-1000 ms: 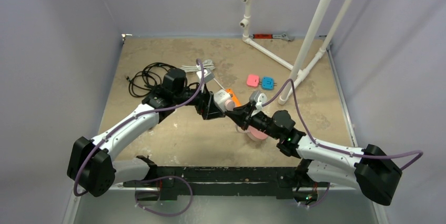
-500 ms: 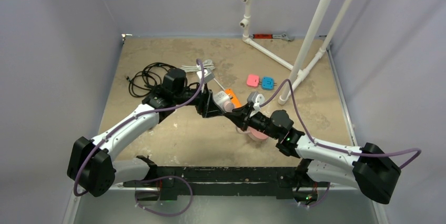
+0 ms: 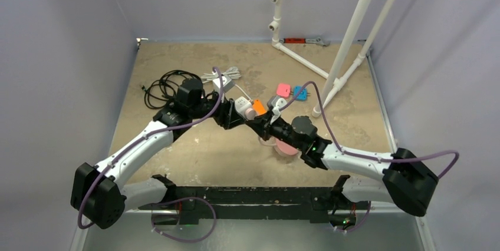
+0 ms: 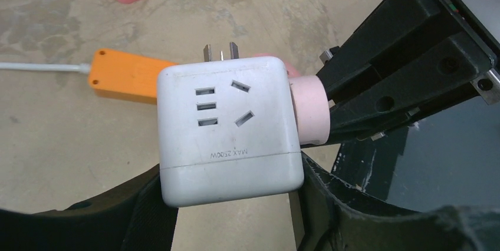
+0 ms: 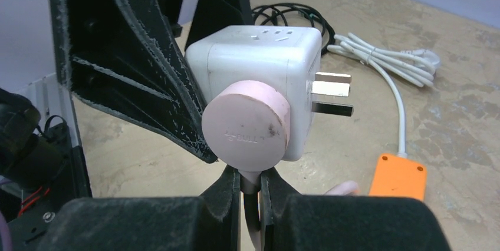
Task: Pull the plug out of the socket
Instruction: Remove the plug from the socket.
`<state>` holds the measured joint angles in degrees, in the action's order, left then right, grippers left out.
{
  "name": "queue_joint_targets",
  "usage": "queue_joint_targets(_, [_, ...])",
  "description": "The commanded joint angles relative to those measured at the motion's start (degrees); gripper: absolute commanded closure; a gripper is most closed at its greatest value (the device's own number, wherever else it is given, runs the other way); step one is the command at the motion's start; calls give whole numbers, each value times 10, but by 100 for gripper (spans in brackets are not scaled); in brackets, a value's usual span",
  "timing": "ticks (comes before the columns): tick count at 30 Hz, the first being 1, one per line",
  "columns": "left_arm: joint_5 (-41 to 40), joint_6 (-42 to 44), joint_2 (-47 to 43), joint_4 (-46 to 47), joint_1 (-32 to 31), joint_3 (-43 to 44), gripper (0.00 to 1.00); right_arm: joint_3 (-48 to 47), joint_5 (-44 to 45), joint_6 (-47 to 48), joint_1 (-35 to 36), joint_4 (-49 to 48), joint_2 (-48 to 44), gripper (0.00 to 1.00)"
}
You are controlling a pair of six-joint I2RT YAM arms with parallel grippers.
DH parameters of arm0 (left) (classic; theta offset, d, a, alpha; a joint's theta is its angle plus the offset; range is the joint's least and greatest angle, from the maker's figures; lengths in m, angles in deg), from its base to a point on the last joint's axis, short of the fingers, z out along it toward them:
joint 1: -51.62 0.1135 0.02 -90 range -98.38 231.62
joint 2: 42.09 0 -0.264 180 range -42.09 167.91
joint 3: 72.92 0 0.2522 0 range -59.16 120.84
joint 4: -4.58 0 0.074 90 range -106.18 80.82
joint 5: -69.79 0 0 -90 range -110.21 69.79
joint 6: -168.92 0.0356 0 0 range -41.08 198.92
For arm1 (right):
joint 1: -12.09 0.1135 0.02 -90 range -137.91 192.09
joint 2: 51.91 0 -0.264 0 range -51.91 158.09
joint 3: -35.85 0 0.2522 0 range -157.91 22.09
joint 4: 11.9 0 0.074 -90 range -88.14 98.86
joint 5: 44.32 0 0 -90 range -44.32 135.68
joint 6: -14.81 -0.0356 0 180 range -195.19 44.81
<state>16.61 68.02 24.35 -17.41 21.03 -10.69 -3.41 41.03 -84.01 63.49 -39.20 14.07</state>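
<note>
The left gripper (image 4: 231, 174) was closed on the white cube adapter (image 4: 227, 127), holding it above the tabletop (image 3: 194, 151); its 2 black fingers (image 4: 138, 215) bracketed the cube's opposite sides, though the far contact was partly hidden in the left wrist view, so that side appeared pressed against it rather than plainly so. The adapter's face with 2 outlet sets and the "MAX 2500W" print was turned toward the left wrist camera, and its bare metal prongs stuck out free, touching nothing. A pink round plug (image 5: 246, 124) sat seated in 1 side face of the cube, its disc flush against the white shell. The right gripper (image 5: 250, 187) was pinched nearly closed on the narrow neck just under that pink disc, its 2 fingers (image 5: 227, 195) meeting around the stem, so both grippers met at the same cluster from opposite sides. The orange power strip (image 4: 121, 77) lay flat on the table beneath and just beyond the adapter, apart from the prongs, with a white cable (image 4: 41, 66) leaving 1 end. Farther back rested a bundled white cord (image 5: 383, 56), a coil of black cable (image 3: 165, 86), a small pink adapter (image 3: 283, 89) and a blue one (image 3: 301, 93) beside it.
</note>
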Motion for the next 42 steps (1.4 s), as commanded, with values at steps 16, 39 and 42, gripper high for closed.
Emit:
queue_joint_targets(16, [-275,44,-9,-48,-6,12,100,-46,41,-19,-3,0,27,100])
queue_joint_targets(39, [-208,10,-7,-15,27,7,100,-39,30,-4,-3,-6,25,100])
queue_joint_targets(42, [-68,7,-8,18,30,3,100,-40,45,-5,-3,-12,56,100])
